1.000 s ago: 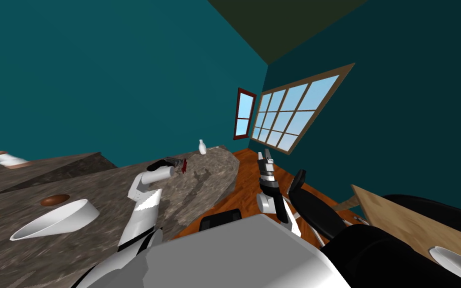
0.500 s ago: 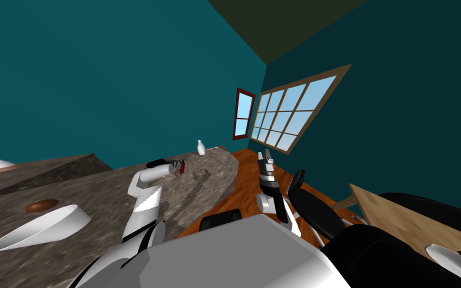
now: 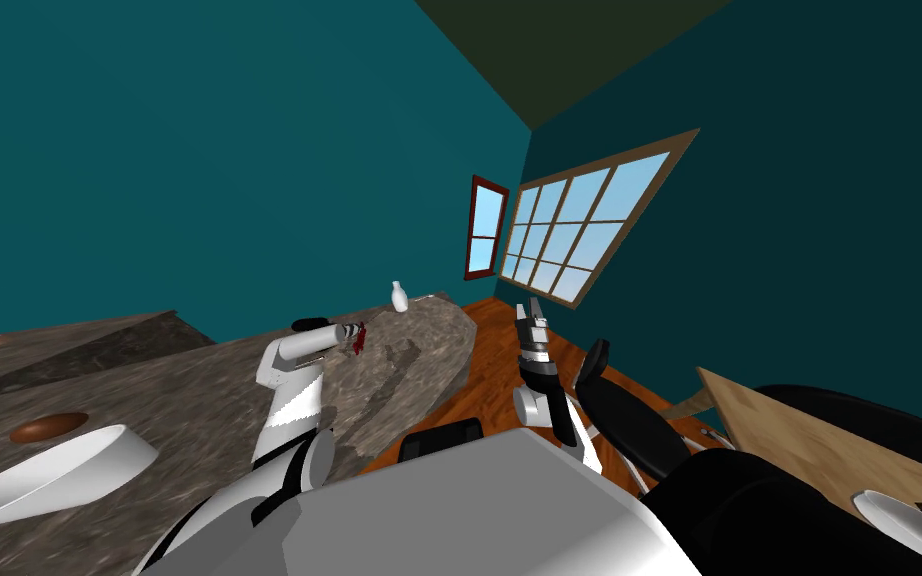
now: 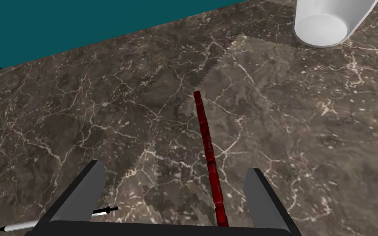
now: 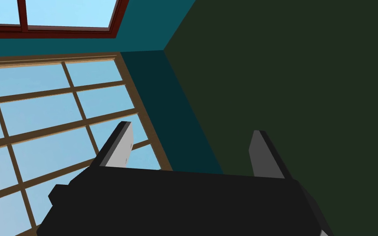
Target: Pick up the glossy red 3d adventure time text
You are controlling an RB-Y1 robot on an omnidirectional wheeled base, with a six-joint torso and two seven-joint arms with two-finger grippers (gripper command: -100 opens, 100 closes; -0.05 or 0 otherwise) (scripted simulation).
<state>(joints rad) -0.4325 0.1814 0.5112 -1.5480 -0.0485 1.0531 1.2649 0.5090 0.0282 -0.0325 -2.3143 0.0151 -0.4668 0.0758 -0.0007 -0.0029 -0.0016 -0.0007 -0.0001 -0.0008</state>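
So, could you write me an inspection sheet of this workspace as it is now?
Surface: brown veined counter.
Job's things: red text, edge-on as a thin strip, on the counter between the fingers of the left gripper, not gripped.
Clutter: white pen beside that gripper; white bottle farther along; white bowl and brown dish near me.
Grippers: left open, low over the counter; right gripper open, raised off to the side.
Cables: nothing seen.
Surroundings: teal walls, window, black chair, wooden table.
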